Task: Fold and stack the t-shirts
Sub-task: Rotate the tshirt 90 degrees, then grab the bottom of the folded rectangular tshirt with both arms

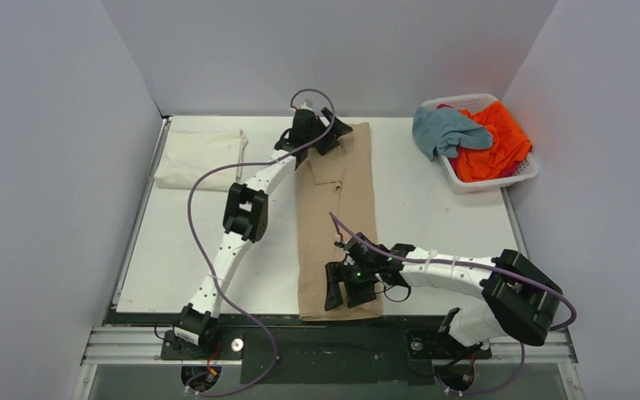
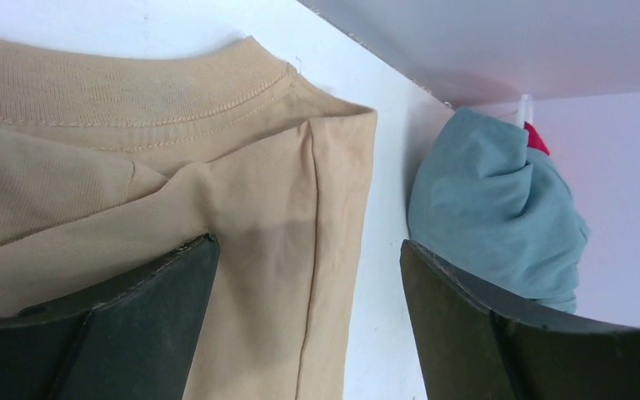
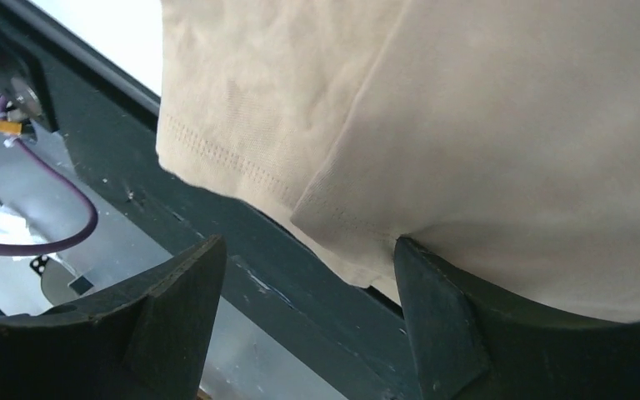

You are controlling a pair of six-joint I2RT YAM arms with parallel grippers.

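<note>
Basket [image 1: 487,185] far right holds orange shirt [image 1: 500,146], grey-blue shirt [image 1: 442,132]; both arms' jaws apart over tan shirt [image 1: 337,225] on white surface [image 1: 433,225], grey walls [image 1: 50,167].

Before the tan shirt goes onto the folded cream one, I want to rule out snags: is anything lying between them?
Nothing loose lies on the table between the tan shirt and the cream shirt. Only the left arm and its purple cable cross above that gap.

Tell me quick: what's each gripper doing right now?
Left gripper: open, over the collar corner of the tan shirt, holding nothing.
Right gripper: open, at that shirt's hem, holding nothing.
</note>
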